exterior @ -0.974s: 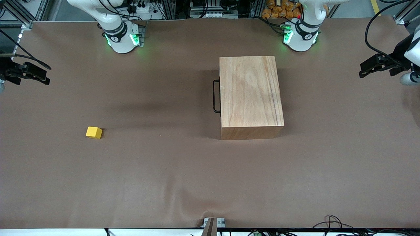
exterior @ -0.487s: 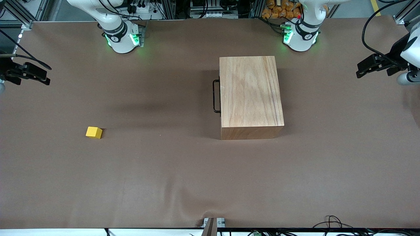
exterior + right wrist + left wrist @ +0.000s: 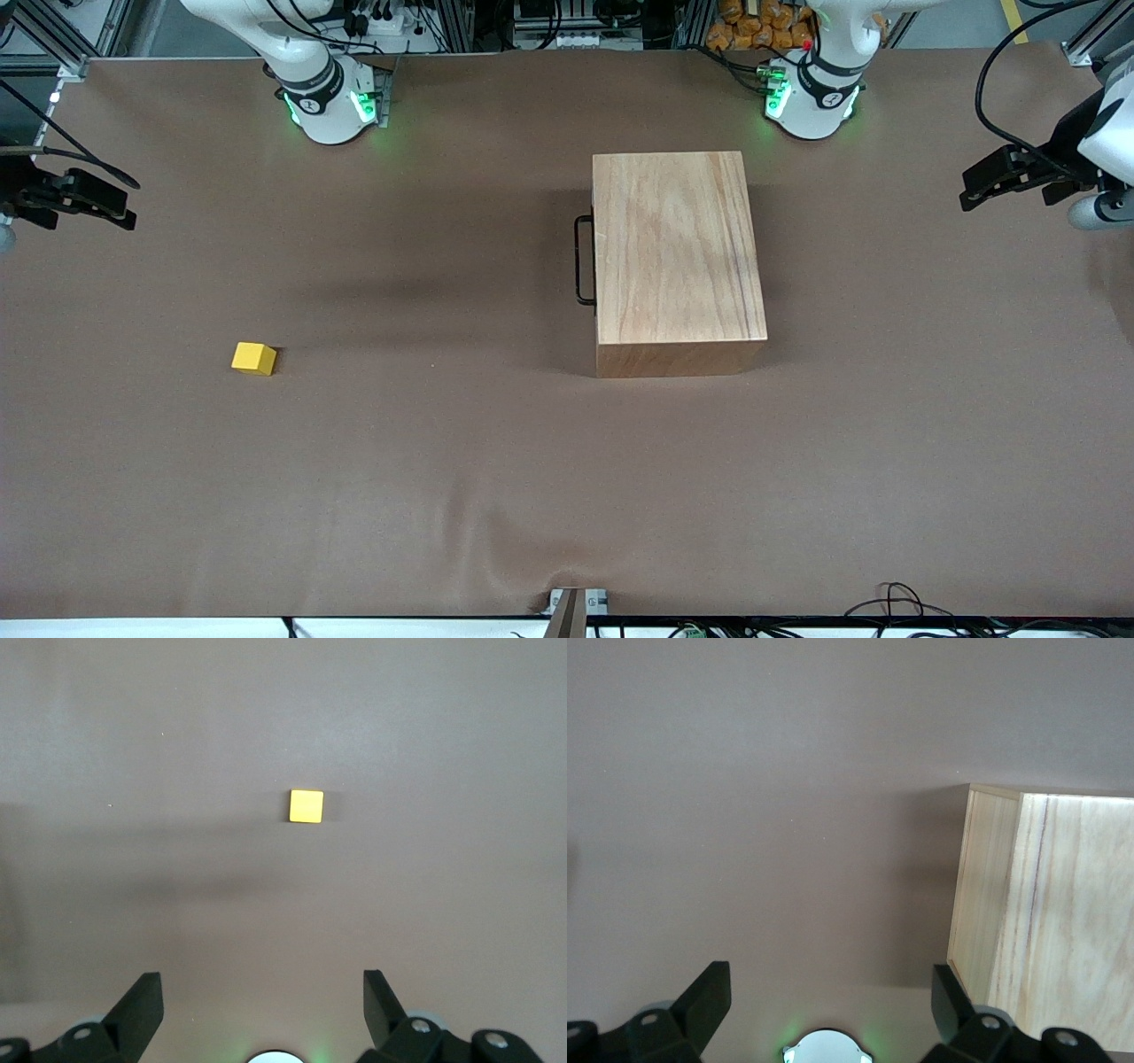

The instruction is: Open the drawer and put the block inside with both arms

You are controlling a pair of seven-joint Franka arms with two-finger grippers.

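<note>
The drawer is shut in the box [image 3: 678, 257], its wire handle [image 3: 582, 260] facing the right arm's end; thin and stiff, best pinched mid-bar. The block [image 3: 253, 358] sits well apart, light, graspable by its flat sides. Left gripper [image 3: 979, 183] and right gripper [image 3: 111, 208] hover released over the tabletop's [image 3: 443, 461] ends.

The left end effector [image 3: 828, 1010] hangs wide open over the brown desk [image 3: 762, 797]; a wooden box [image 3: 1045, 930] is near.

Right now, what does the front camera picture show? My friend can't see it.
A big wooden box sits on a brown table, its drawer shut, black handle facing a little yellow block. Both grippers hang open, left gripper and right gripper, over opposite table ends.
</note>
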